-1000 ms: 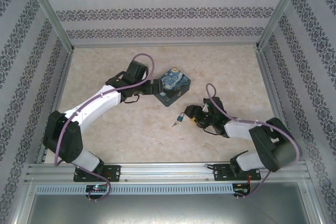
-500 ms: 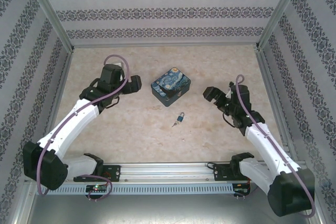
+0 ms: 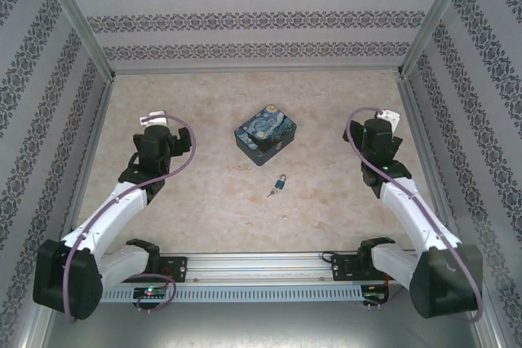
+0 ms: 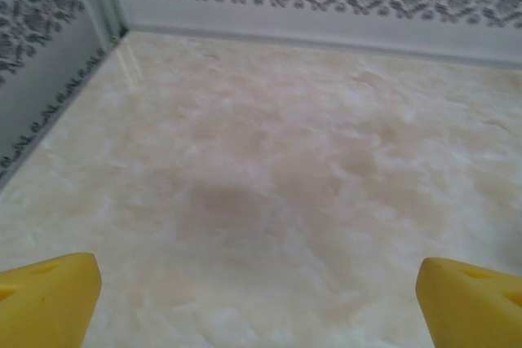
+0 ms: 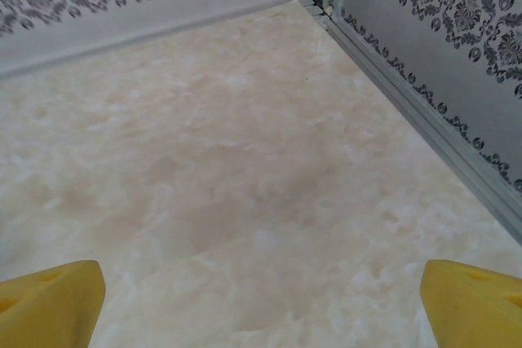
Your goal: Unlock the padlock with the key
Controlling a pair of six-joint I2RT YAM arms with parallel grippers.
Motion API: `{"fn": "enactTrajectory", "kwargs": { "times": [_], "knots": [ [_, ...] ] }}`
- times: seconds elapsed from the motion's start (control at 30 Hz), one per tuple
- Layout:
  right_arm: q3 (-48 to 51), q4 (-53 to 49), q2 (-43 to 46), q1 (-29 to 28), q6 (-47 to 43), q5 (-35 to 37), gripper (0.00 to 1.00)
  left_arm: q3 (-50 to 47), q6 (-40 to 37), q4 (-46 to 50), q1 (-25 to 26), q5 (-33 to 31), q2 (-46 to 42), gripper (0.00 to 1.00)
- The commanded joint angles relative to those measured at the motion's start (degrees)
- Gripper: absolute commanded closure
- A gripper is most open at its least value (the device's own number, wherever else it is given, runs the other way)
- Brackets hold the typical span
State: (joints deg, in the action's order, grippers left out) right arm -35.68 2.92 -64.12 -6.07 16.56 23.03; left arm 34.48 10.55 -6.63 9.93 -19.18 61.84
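One padlock (image 3: 280, 180), one key (image 3: 270, 191), one tin (image 3: 265, 134); left fingers (image 4: 49, 295) and right fingers (image 5: 49, 299) spread wide.

Starry-night tin (image 3: 266, 134) on marbled beige table (image 3: 204, 201); patterned walls (image 3: 261, 6) around

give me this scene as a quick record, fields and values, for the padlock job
padlock: lying on the table, nearer the arm bases than the tin, apart from it
key: at the padlock's near-left end; inserted or not, too small to tell
tin: starry-night pattern, mid-table
left arm: jaws wide open, empty, over bare table left of the tin
right arm: jaws wide open, empty, over bare table right of the tin
held: nothing
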Motion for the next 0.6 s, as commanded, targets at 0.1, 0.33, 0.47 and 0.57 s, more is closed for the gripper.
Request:
{"fn": "enactTrajectory", "kwargs": {
  "times": [0.1,0.33,0.47,0.57],
  "knots": [
    [7.5,17.7,-5.1,2.1,-6.9,0.9,0.02,-5.5,-4.3,-13.9,-6.0,2.9,4.2,0.0],
    [12.8,31.7,-10.2,3.7,-7.9,-4.3,0.02,-10.6,-6.6,-31.6,-8.6,7.8,17.8,0.0],
    [14.9,39.1,-11.4,4.0,-11.4,-9.5,0.02,-12.6,-7.6,-41.2,-9.2,11.6,24.1,0.0],
    [19.4,50.8,-15.3,4.1,-12.7,-11.6,0.02,-13.2,-8.3,-46.1,-9.5,13.6,27.8,0.0]
  ]
}}
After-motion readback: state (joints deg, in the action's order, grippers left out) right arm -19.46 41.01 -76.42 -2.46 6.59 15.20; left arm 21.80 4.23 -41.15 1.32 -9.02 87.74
